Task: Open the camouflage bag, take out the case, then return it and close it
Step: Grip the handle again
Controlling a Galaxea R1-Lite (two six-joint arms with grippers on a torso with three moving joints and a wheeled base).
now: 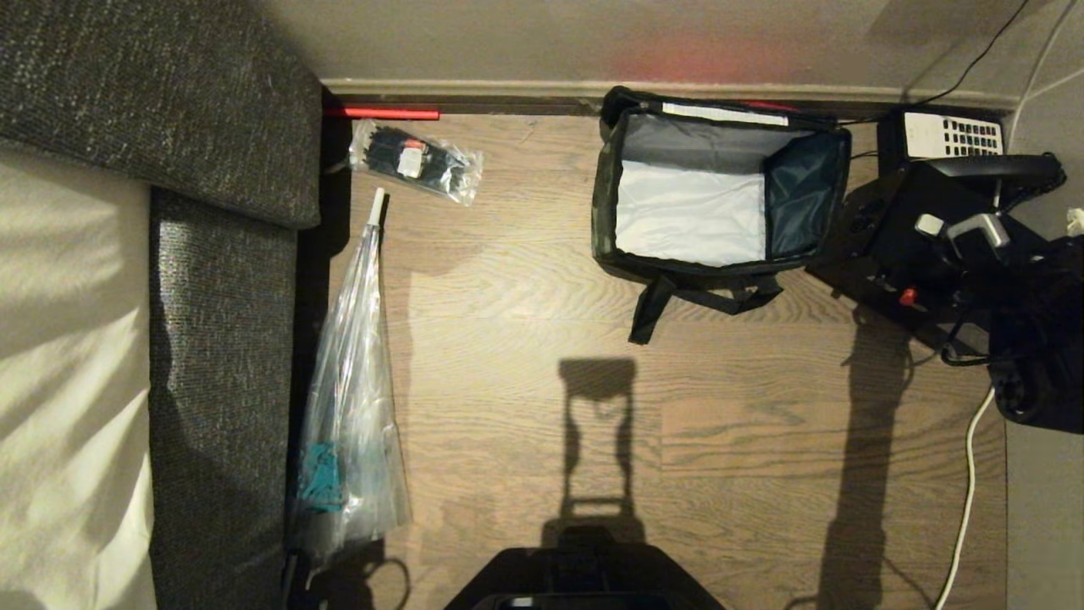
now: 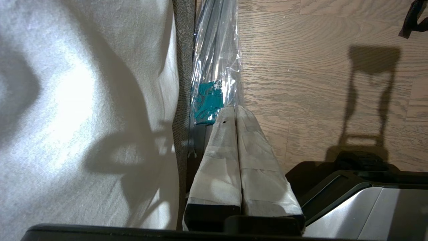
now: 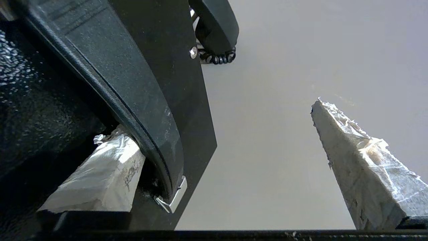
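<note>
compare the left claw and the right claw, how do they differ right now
The left claw is shut, its taped fingers pressed together, while the right claw stands wide open. The left claw hangs idle by the sofa edge and the plastic-wrapped umbrella; the right claw is at the black case beside the open camouflage bag, one finger tucked under its bar. Both have pale taped fingers.

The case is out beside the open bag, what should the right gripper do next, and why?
Probably close the right gripper on the handle of the case: its jaws stand open with one finger under that bar, and the camouflage bag lies open and empty, ready for the return.
</note>
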